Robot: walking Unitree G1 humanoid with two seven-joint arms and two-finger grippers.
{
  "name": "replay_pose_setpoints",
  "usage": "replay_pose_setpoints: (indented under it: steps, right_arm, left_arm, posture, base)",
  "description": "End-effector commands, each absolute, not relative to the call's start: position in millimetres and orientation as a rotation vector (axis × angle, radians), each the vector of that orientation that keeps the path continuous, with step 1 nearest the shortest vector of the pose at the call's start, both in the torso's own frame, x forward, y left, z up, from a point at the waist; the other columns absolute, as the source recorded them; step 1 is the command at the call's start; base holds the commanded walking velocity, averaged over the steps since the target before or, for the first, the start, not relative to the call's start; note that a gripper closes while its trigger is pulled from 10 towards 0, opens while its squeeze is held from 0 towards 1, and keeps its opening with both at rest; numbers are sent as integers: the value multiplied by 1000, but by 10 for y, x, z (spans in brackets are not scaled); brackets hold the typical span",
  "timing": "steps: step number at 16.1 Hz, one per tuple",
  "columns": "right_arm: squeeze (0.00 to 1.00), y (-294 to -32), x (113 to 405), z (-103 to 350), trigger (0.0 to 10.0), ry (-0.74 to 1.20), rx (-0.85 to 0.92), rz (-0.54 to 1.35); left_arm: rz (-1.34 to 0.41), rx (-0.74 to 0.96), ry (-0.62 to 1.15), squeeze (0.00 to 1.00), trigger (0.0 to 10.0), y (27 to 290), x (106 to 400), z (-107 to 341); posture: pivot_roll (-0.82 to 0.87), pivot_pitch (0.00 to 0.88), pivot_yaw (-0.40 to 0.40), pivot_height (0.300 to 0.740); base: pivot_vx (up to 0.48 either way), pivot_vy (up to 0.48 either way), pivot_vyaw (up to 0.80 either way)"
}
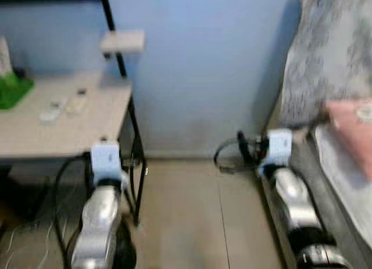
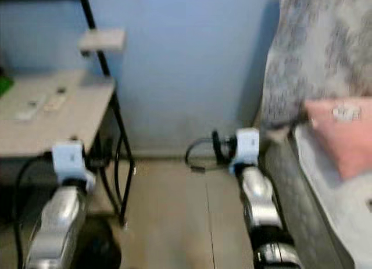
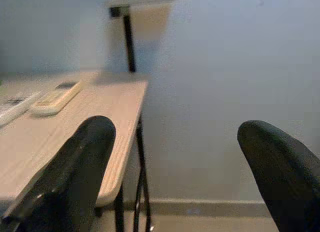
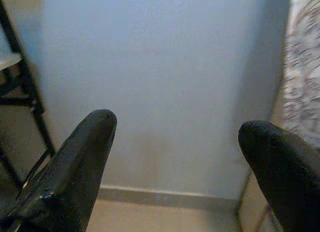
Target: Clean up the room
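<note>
Left gripper had its two black fingers spread wide, nothing between them. It was held at the near corner of the pale wood-top desk with black metal legs. Right gripper was likewise wide open and empty, facing the plain blue wall near the edge of the bed with grey patterned bedding.

Key relation: two light-coloured slim remote controls lay side by side on the desk top, ahead of the left jaws and off toward the robot's left, lower than the fingers. Their long axes ran roughly away from the robot, angled slightly. The left arm was clearly the nearer one; the right sat well apart, across the bare tan floor.

A green object sat at the desk's far left; too blurred to identify. A pink cushion lay on the bed beside the right arm, likely that arm's nearest candidate. A small shelf hung on the black upright above the desk.
</note>
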State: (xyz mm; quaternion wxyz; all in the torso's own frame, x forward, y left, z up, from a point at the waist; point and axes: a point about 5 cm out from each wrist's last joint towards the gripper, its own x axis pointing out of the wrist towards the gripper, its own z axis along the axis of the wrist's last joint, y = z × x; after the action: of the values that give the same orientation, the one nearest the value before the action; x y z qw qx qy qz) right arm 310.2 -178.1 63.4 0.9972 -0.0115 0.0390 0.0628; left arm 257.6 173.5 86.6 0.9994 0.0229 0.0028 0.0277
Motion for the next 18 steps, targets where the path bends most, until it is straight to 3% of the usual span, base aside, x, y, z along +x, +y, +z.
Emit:
replay_pose_setpoints:
  steps: [1, 4, 18]
  right_arm:
    - [0, -1803, 3115, 641, 10000, 82, -27, 108]
    - [0, -1812, 3103, 613, 10000, 92, -37, 103]
    - [0, -1802, 3046, 571, 10000, 100, -18, 93]
  left_arm:
    - [34, 71, -24, 0, 10000, 1746, 2615, 933]
    - [32, 90, -39, 0, 10000, 1777, 2651, 967]
    - [-26, 60, -41, 0, 10000, 1698, 2661, 962]
  posture:
    - [-47, 0, 53, 740]
    - [-51, 0, 57, 740]
    - [-69, 0, 77, 740]
  base:
    - [480, 0, 0]
    - [422, 0, 0]
    - [0, 0, 0]
